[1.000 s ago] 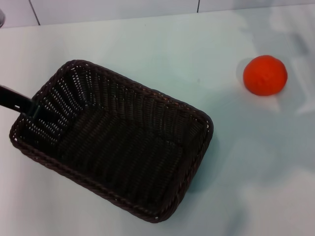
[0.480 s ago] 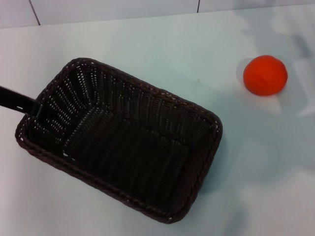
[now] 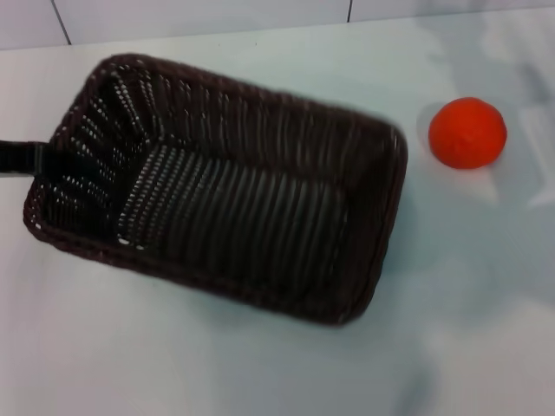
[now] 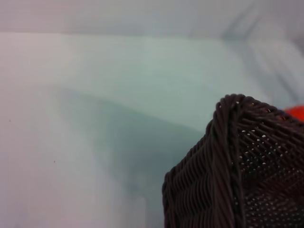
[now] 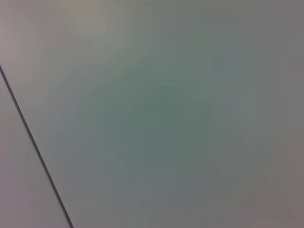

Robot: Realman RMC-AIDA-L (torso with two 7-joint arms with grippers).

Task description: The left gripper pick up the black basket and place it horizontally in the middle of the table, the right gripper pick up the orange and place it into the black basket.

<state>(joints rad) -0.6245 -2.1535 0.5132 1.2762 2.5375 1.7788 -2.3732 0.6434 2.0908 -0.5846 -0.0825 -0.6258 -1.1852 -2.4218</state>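
Observation:
The black basket point(image 3: 260, 108) sits left of the middle of the table point(image 3: 260, 373), its long side nearly across the view and blurred by motion. My left gripper point(image 3: 26, 159) shows only as a black bar reaching in from the left edge, holding the basket's left short rim. One corner of the basket fills the near part of the left wrist view point(image 4: 228, 156). The orange point(image 3: 466, 132) lies on the table at the right, apart from the basket, and a sliver of it shows past the rim in the left wrist view point(image 4: 295, 113). My right gripper is out of view.
A pale tiled wall point(image 3: 199, 17) runs behind the table's far edge. The right wrist view shows only a plain pale surface with one dark seam point(image 5: 33, 142).
The basket has swung with the left gripper: its right end has moved up and toward the orange, so it lies more level across the table. The orange has not moved.

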